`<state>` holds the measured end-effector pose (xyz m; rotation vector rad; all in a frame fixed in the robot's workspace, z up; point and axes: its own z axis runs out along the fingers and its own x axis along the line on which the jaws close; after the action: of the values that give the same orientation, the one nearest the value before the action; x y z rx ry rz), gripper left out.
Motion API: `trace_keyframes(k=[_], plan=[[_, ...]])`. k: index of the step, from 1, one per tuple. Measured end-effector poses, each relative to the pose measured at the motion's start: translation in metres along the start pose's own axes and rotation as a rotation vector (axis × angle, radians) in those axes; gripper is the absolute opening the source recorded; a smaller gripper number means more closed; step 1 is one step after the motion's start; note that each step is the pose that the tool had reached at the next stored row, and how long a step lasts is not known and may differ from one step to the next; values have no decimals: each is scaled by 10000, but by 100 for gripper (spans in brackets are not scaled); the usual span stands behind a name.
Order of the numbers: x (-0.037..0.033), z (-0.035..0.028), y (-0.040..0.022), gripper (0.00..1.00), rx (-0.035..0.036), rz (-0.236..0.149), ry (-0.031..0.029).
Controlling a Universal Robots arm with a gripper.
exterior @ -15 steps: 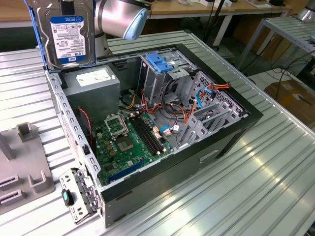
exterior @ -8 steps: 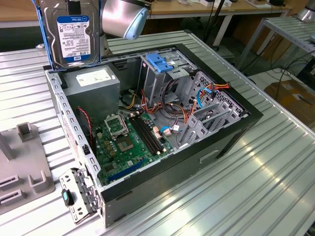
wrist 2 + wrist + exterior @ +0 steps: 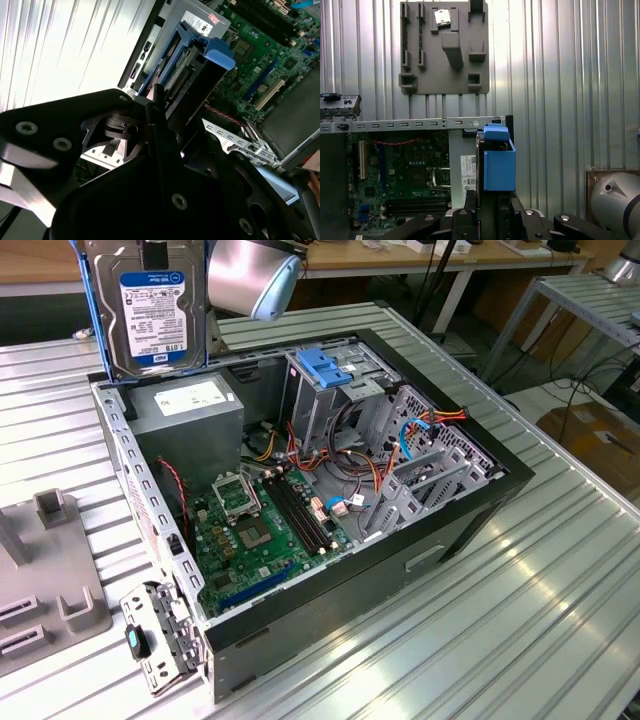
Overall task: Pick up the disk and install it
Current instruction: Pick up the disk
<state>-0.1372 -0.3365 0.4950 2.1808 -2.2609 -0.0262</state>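
Disk (image 3: pixel 160 315) hung upright in mid-air over the open case's (image 3: pixel 470 530) corner, just above the grey box (image 3: pixel 190 425), claw (image 3: pixel 490 202) clenched on disk's edge, motherboard (image 3: pixel 250 535) exposed below, case resting on ribbed counter (image 3: pixel 520 640).

Top of disk (image 3: pixel 150 315) (a small part) beyond the exterior view's upper edge

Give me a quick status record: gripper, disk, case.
gripper: shut on the disk, holding it upright in the air
disk: over the case edge beside the grey box; not yet installed
case: open, lying on the ribbed table
blue bracket: on the drive cage inside the case
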Motion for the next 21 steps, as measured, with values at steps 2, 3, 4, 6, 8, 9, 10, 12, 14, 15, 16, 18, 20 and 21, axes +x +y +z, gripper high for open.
trace_keyframes(k=[2, 3, 4, 6, 8, 9, 10, 12, 14, 15, 16, 18, 20, 21], plan=[[-1, 0, -15, 35, 0, 0, 0], [-2, 0, -33, 35, 0, -1, 0], [-2, 0, -53, 35, 0, 0, 0], [-3, 0, -93, 35, 0, -1, 2], [-6, -1, -158, 35, 0, 1, 2], [-7, -1, -185, 35, 1, 0, 3], [-8, -1, -233, 35, 0, -1, 6], [-12, -2, -342, 35, 0, 0, 8], [-16, -2, -434, 35, 1, 1, 8], [-18, -2, -498, 35, 1, -1, 9], [-19, -2, -532, 35, 0, 0, 10], [-24, -2, -651, 35, 1, 0, 10], [-27, -2, -756, 35, 0, -1, 11], [-29, -3, -798, 35, 1, 0, 11]])
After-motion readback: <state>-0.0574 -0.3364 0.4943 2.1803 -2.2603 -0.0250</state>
